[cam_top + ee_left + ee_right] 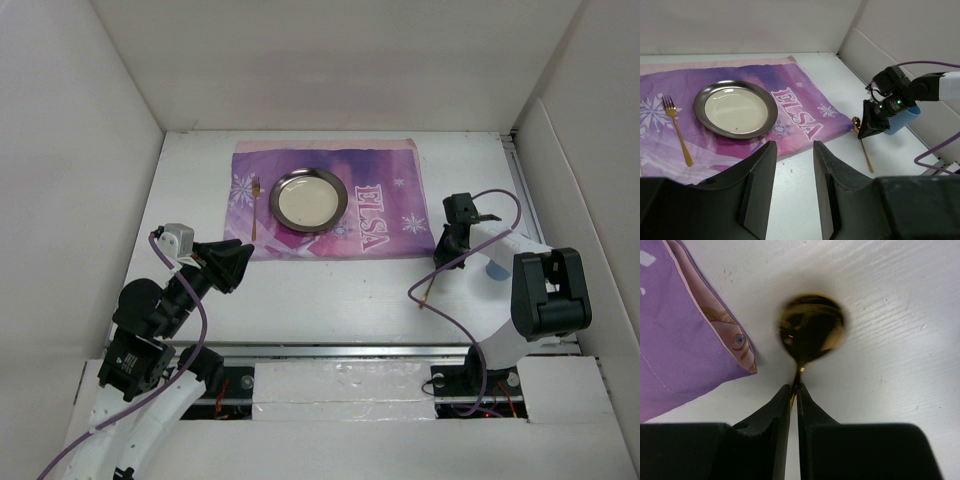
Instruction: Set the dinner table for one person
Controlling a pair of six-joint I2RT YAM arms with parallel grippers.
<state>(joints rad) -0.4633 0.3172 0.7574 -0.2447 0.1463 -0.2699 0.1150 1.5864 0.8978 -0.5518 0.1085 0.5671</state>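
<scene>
On the white dinner table (330,300) lies a purple "ELSA" mat (385,215). A round metal plate (309,199) sits on the mat, and a gold fork (254,205) lies just left of it. A gold spoon (811,327) lies on the table off the mat's near right corner. My right gripper (794,390) is shut on the spoon's neck, just behind the bowl; the handle (428,288) trails toward the near edge. My left gripper (792,145) hovers open over bare table near the mat's front left, with nothing between its fingers.
A light blue cup (905,120) stands on the table just to the right of my right gripper, beside the right wall. White walls enclose the table on the left, back and right. A metal rail (340,350) runs along the near edge.
</scene>
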